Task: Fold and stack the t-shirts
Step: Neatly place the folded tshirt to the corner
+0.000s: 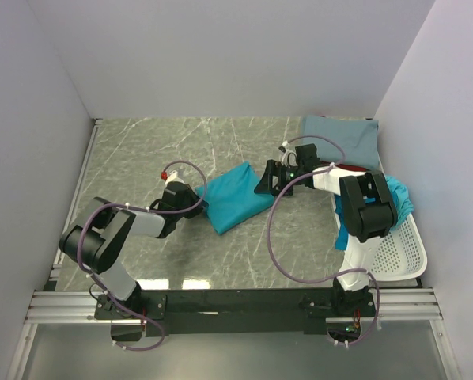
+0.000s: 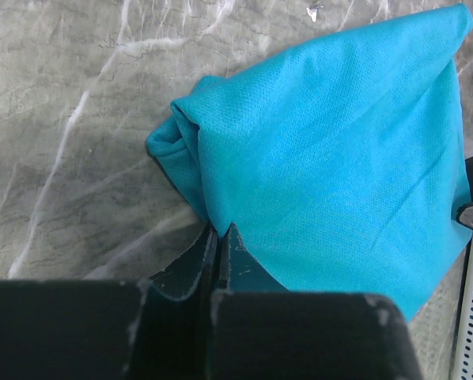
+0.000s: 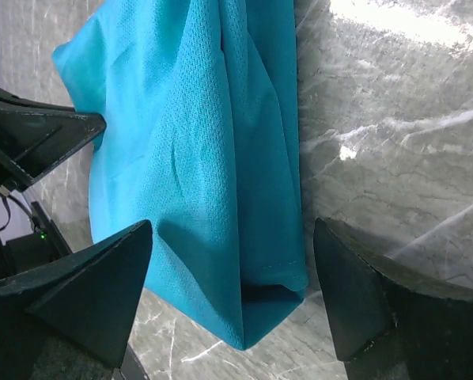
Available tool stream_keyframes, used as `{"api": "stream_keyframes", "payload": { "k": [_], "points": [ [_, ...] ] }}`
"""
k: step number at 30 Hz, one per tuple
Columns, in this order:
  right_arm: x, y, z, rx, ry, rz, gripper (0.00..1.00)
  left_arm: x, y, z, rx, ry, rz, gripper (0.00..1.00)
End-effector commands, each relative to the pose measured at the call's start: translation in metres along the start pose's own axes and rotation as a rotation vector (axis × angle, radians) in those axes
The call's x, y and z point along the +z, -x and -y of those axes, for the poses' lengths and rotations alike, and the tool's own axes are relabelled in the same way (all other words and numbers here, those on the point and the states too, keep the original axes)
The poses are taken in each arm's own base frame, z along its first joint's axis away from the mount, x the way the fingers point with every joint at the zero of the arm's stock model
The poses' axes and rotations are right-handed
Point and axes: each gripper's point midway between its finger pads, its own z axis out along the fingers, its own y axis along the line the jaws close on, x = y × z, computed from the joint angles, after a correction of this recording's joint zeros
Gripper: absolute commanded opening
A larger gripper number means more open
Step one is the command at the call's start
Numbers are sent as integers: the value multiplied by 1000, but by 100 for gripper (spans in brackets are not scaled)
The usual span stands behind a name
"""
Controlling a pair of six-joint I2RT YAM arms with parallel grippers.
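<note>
There: the left gripper (image 2: 219, 237) is clamped tight on the edge of the folded teal mesh-cloth t-shirt (image 2: 339, 158). The right gripper (image 3: 232, 233) is spread wide, with the shirt's end between its fingers.

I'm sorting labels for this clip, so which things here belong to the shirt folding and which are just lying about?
Part of the job:
teal shirt mid-table
folded grey-blue shirt at the far right
teal shirts in the basket

Just there:
basket
purple cables on the arms
</note>
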Motion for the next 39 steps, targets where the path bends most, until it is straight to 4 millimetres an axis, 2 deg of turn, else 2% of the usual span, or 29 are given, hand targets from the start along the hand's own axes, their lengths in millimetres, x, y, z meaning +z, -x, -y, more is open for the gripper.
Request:
{"api": "stream_keyframes", "payload": {
  "k": [1, 8, 14, 17, 23, 24, 26, 27, 29, 31, 32, 33, 34, 35, 36, 37, 38, 39],
  "points": [
    [7, -3, -1, -3, 13, -22, 89, -2, -26, -38, 25, 126, -69, 0],
    [22, -10, -2, 8, 8, -61, 87, -3, -27, -37, 22, 112, -69, 0],
    [33, -21, -5, 5, -2, -96, 81, -5, -26, -34, 26, 101, -68, 0],
    [37, -25, -9, 0, 1, -107, 73, -5, -27, -32, 28, 93, -69, 0],
    [45, -25, -13, -2, 4, -113, 48, -3, -29, -30, 27, 80, -77, 0],
    [44, -24, -13, 0, -1, -111, 36, -3, -29, -30, 27, 78, -78, 0],
    [44, -20, -12, -6, -15, -97, 21, -3, -29, -29, 29, 77, -77, 1],
    [42, -16, -15, -15, -18, -87, 9, -3, -27, -27, 32, 73, -74, 1],
    [36, -9, -16, -31, -42, -70, 0, -4, -23, -23, 38, 66, -68, 11],
    [31, -1, -19, -54, -66, -58, 0, -6, -18, -19, 47, 68, -58, 28],
    [27, 4, -19, -68, -95, -42, 0, -7, -14, -15, 52, 62, -49, 47],
    [24, 9, -17, -74, -117, -32, 0, -7, -9, -12, 55, 63, -36, 56],
    [18, 16, -18, -89, -143, -29, 0, -9, -9, -14, 65, 74, -40, 70],
    [13, 25, -13, -102, -200, -6, 0, -11, -2, -8, 67, 63, -23, 75],
    [8, 38, -17, -123, -219, 19, 0, -12, 1, -7, 70, 65, -16, 78],
    [3, 39, -13, -126, -256, 11, 0, -14, 3, -6, 75, 63, -11, 81],
    [-3, 49, -8, -132, -301, 34, 0, -17, 7, -2, 77, 57, -2, 83],
    [-10, 65, -12, -158, -323, 64, 0, -18, 10, -1, 75, 56, 4, 84]
  ]
}}
